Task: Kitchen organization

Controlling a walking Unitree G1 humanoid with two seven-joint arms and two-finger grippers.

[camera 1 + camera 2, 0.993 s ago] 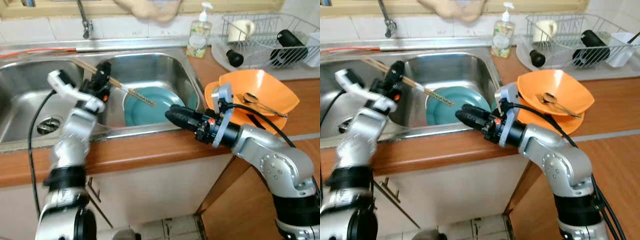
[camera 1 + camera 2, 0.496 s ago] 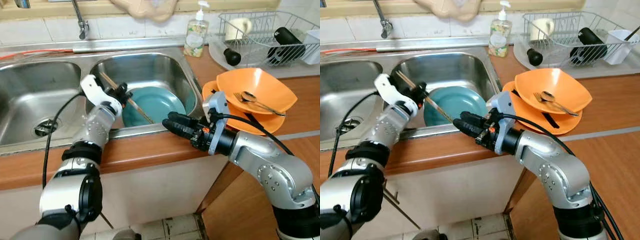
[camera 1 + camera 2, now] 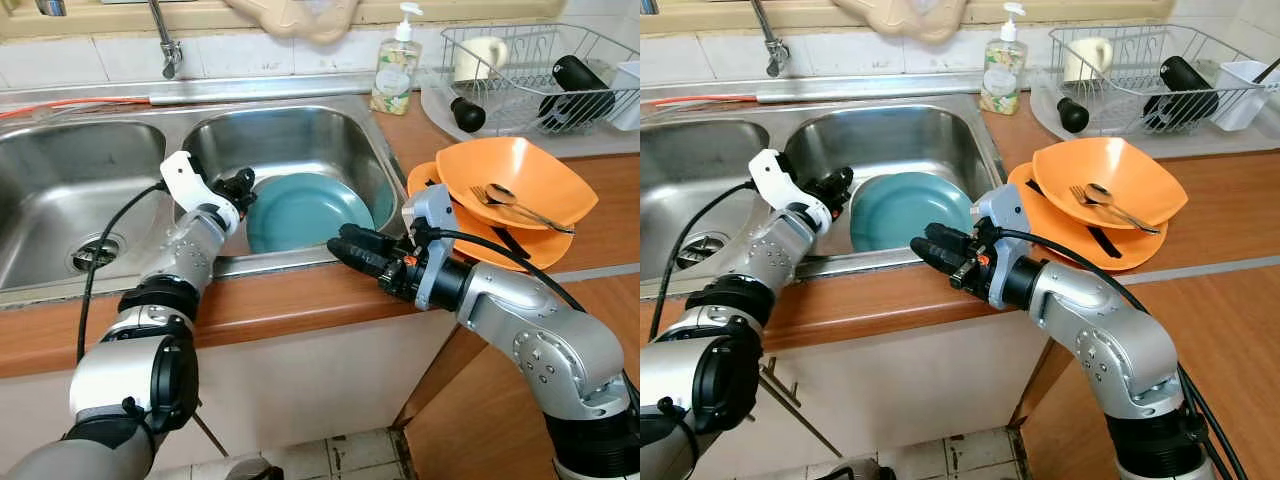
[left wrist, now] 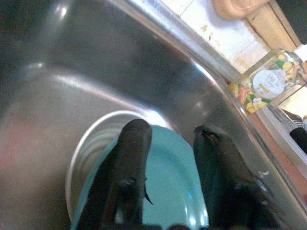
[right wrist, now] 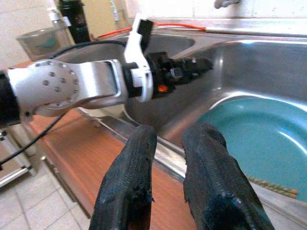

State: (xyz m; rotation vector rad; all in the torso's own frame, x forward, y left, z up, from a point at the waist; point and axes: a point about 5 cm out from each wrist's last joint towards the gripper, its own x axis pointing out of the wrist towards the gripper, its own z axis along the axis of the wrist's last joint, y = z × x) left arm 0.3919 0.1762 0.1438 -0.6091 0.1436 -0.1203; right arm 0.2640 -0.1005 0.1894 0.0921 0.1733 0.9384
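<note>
Left eye view: the left gripper (image 3: 240, 187) hangs over the left edge of the right sink basin (image 3: 300, 130), fingers parted and empty, just beside the teal plate (image 3: 305, 210) lying in that basin. The right gripper (image 3: 345, 245), fingers slightly apart and empty, hovers above the sink's front rim. Right wrist view: chopsticks (image 5: 273, 186) rest on the plate. An orange bowl (image 3: 510, 175) holding cutlery sits on the counter (image 3: 600, 220).
</note>
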